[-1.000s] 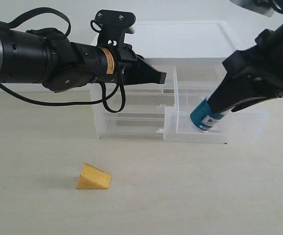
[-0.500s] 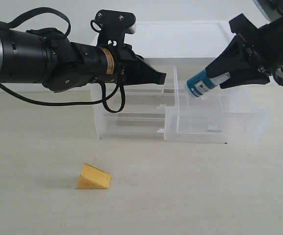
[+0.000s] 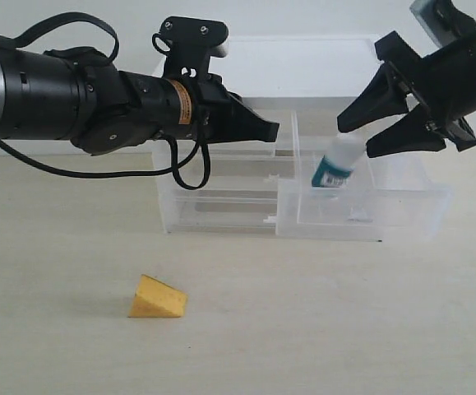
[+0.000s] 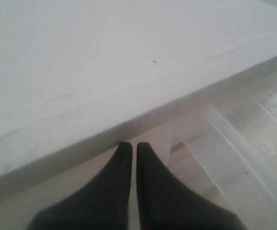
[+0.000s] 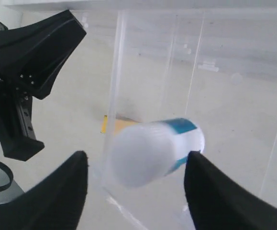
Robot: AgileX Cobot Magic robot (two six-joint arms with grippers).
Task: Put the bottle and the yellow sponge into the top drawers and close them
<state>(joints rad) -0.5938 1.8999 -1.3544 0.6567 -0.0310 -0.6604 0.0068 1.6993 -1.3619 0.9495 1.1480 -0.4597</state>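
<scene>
The bottle stands tilted, cap up, in the pulled-out right top drawer, free of any grip. My right gripper hangs open just above it. In the right wrist view the bottle is blurred between the spread fingers of that gripper, touching neither. The yellow sponge lies on the table in front of the unit and shows through the drawer wall. My left gripper is shut and empty at the unit's left top drawer; its tips sit under the white top.
The drawer unit's white top stands behind both arms. The bulky left arm spans the left half above the table. The light wooden tabletop lies in front of the drawers.
My right gripper moved the bottle sideways, then opened. The bottle dropped away from the fingers and now stands tilted in the right top drawer. The left arm stayed still.
</scene>
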